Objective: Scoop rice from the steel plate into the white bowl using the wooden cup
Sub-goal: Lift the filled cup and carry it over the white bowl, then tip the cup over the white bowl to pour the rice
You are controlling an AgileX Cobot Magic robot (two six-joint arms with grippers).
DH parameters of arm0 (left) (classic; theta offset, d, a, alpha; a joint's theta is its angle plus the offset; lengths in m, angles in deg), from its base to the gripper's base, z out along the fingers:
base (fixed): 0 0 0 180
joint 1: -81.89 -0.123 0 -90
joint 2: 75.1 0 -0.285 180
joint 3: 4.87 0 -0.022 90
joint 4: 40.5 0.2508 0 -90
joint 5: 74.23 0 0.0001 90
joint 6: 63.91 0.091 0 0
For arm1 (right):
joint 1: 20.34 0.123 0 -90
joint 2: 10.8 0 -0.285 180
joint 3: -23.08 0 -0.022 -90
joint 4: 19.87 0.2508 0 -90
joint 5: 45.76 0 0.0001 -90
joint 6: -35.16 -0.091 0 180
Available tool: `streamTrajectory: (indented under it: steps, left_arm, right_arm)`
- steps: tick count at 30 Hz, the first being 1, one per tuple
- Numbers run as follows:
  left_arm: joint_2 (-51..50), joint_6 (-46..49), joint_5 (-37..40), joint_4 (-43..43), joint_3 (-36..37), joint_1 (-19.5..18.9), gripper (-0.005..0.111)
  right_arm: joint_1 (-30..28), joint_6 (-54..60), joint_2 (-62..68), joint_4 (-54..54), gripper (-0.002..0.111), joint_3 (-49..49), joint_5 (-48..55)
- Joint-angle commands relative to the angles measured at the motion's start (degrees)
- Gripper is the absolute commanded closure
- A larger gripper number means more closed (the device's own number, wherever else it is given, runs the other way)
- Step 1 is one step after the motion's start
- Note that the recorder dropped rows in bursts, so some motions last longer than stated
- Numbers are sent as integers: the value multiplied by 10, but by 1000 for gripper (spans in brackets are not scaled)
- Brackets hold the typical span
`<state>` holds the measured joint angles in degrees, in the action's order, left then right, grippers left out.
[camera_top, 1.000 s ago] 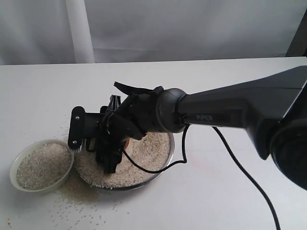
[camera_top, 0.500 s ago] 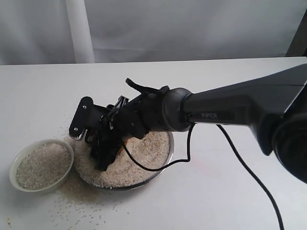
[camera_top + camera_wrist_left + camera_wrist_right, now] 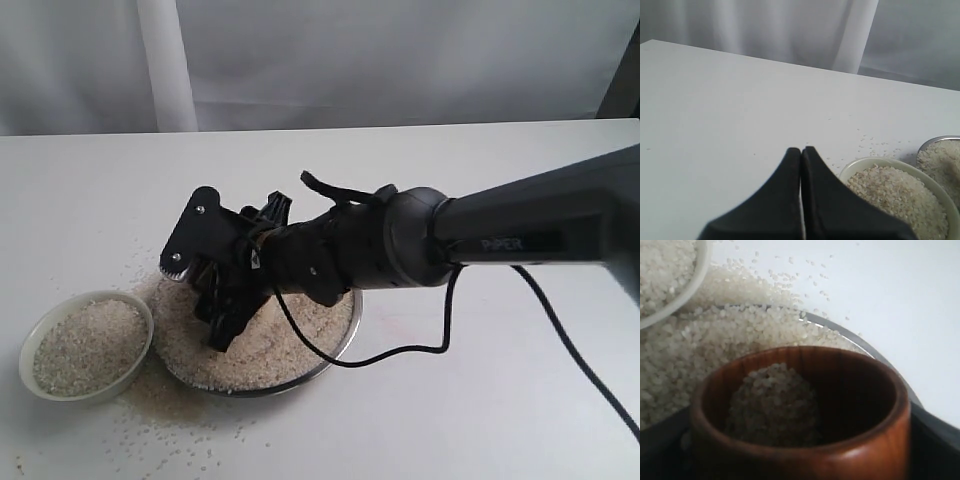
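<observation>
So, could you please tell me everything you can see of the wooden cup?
The wooden cup is reddish-brown, grain visible, with a thick rounded rim and dark inside. A mound of rice fills part of it. The right end effector holds it, dark fingers at either side, over the rice-covered steel plate. The exterior view hides it behind the end effector.
</observation>
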<state>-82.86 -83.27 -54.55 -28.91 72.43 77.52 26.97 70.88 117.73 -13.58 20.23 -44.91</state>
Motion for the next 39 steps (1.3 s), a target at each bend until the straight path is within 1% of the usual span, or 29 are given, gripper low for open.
streamTrajectory:
  steps: [1, 4, 11, 14, 18, 23, 31, 35, 39]
  left_arm:
    - [0, -1, -3, -3, -1, 4, 107]
    - [0, -1, -3, -3, -1, 4, 107]
    - [0, -1, -3, -3, -1, 4, 107]
    - [0, -1, -3, -3, -1, 4, 107]
    - [0, -1, -3, -3, -1, 4, 107]
    - [0, -1, -3, -3, -1, 4, 107]
    - [0, -1, -3, -3, -1, 4, 107]
    - [0, -1, -3, -3, -1, 4, 107]
    - [0, -1, -3, -3, -1, 4, 107]
  right_arm:
    - [-5, -2, -28, 8, 108, -18, -14]
    - [-4, -2, -31, -4, 108, -19, 0]
    - [5, -1, -61, -76, 108, -18, 24]
    - [10, -1, -78, -106, 108, -7, 55]
    - [26, -1, -71, -142, 108, 58, 155]
    - [58, -1, -46, -208, 108, 145, 208]
    - [116, -1, 40, -373, 108, 307, 351]
    - [147, -1, 85, -442, 108, 355, 377]
    - [167, -1, 108, -507, 108, 364, 373]
